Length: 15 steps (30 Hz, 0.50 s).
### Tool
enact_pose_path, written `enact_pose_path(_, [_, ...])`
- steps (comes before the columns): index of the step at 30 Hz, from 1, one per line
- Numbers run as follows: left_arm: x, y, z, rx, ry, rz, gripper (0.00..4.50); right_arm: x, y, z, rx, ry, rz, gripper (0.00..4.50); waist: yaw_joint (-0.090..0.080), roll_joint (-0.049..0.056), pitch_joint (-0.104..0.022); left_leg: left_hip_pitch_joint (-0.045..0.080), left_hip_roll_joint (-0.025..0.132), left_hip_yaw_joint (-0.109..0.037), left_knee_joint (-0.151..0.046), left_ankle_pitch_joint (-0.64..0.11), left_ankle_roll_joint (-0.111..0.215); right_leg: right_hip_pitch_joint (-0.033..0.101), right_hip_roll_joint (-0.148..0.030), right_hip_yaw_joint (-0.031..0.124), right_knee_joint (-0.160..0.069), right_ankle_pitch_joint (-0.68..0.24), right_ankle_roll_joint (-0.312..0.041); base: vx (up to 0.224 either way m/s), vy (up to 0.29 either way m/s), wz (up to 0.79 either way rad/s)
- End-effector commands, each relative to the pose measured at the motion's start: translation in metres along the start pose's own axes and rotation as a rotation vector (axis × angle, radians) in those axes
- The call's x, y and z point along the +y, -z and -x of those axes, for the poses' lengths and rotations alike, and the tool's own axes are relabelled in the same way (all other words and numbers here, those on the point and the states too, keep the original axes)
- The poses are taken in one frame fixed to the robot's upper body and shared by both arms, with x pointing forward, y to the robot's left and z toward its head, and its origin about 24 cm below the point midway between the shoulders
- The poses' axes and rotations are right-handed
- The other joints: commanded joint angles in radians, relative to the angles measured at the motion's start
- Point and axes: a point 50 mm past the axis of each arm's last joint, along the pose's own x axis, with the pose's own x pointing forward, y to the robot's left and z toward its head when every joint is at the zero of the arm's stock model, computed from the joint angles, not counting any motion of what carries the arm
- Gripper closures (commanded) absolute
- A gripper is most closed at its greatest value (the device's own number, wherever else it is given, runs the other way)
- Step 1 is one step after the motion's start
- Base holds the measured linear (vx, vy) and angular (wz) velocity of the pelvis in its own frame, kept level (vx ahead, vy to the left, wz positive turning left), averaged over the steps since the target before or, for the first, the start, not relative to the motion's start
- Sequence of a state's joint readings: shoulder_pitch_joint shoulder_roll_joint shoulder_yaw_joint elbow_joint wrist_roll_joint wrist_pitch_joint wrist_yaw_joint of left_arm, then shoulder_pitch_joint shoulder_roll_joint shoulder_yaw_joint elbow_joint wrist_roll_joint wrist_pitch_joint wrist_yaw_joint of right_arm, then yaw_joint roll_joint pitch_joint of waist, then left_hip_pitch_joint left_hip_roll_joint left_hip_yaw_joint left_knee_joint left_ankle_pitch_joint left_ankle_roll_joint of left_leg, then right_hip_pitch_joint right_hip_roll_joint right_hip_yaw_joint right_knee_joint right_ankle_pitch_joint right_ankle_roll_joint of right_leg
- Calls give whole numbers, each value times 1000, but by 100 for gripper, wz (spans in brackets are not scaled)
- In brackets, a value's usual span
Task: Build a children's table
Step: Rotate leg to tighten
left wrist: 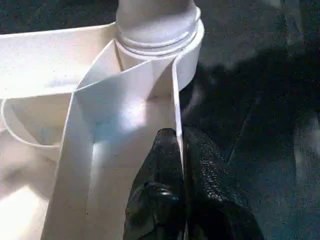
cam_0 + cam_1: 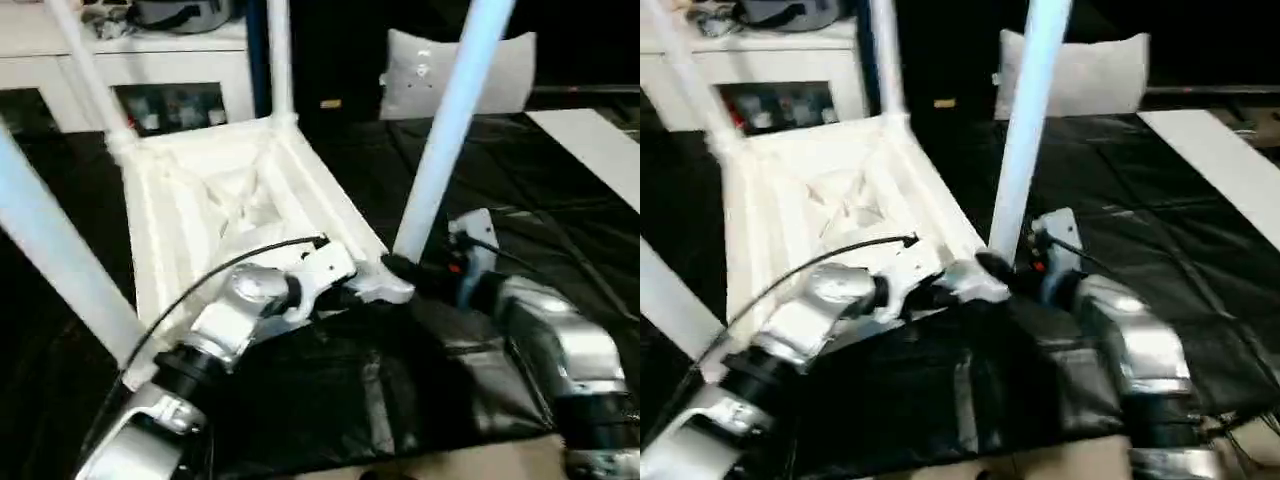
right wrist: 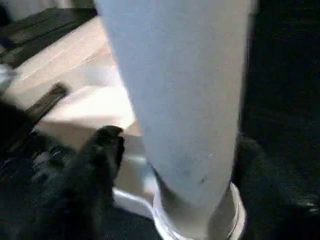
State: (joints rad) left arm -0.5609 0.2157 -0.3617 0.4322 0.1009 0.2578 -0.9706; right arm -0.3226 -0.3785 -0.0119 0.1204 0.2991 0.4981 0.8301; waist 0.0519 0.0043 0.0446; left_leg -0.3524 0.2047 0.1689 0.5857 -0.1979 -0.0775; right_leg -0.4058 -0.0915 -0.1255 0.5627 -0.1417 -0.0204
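The white plastic rectangular tabletop (image 2: 215,215) lies upside down on a black mat (image 2: 400,400), its X-ribbed underside facing up. Four long white tapered tube legs stand up from its round corner sockets: one at the near right corner (image 2: 445,130), one at the near left (image 2: 55,265), and two at the far corners (image 2: 85,65) (image 2: 278,60).

The left end effector (image 1: 180,165) sits at the near right corner of the tabletop, its two black fingers (image 1: 160,190) pressed on either side of the thin outer rim wall, pinching it just beside the socket (image 1: 175,55) where the near right leg is seated. From the head view, the left silver forearm (image 2: 240,305) reaches across the tabletop's near edge to that corner.

The right end effector (image 2: 405,268) is at the base of the same leg, from the other side. In its wrist view one black finger (image 3: 95,165) stands apart from the leg's lower part just above the socket collar (image 3: 200,220), and a dark shape shows on the leg's opposite side, so it appears to be open around the leg (image 3: 185,100).

Behind the tabletop stands a white cabinet with glass doors (image 2: 150,75), and a white cushion-like piece (image 2: 500,70) leans farther back to the right.
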Motion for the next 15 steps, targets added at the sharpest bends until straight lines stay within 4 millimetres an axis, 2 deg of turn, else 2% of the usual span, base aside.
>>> enact_pose_path(1, [-5,-9,3,-30,126,-102,450,2,-5,7,13,-99,48,70,10,-11,-68,-1,26,-1,-61,-137,96,61,-60,53,-62,-316,-138,0,0,0])
enact_pose_path(3, [-7,-7,6,-31,174,-130,450,0,-5,12,35,-127,68,51,24,-7,-71,3,29,0,-59,-110,97,59,-59,57,-48,-232,-179,0,0,0])
enact_pose_path(4, [-9,-6,8,-22,206,-144,450,-1,-5,15,54,-151,81,51,24,-8,-70,1,30,1,-60,-106,97,60,-58,58,-45,-214,-186,0,0,0])
enact_pose_path(5, [-10,-4,10,-10,235,-171,450,-2,-5,19,72,-174,102,26,34,-7,-70,4,29,1,-59,-112,98,61,-60,57,-44,-213,-191,0,0,0])
enact_pose_path(8, [-12,2,16,26,325,-236,450,-1,-3,26,144,-248,170,13,44,-8,-69,6,31,3,-61,-127,91,60,-60,59,-44,-227,-193,0,0,0])
enact_pose_path(10, [-16,5,22,44,410,-273,450,6,2,31,193,-361,190,13,51,-10,-66,5,31,5,-62,-150,85,62,-61,60,-48,-267,-177,0,0,0])
enact_pose_path(12, [-17,5,23,42,435,-286,450,8,2,32,200,-397,181,32,59,-9,-65,6,33,4,-62,-159,80,60,-63,60,-50,-291,-171,0,0,0])
enact_pose_path(15, [-18,4,25,46,476,-311,450,12,3,31,203,-454,165,59,61,-10,-63,6,34,3,-63,-189,62,58,-63,60,-52,-335,-165,0,0,0])
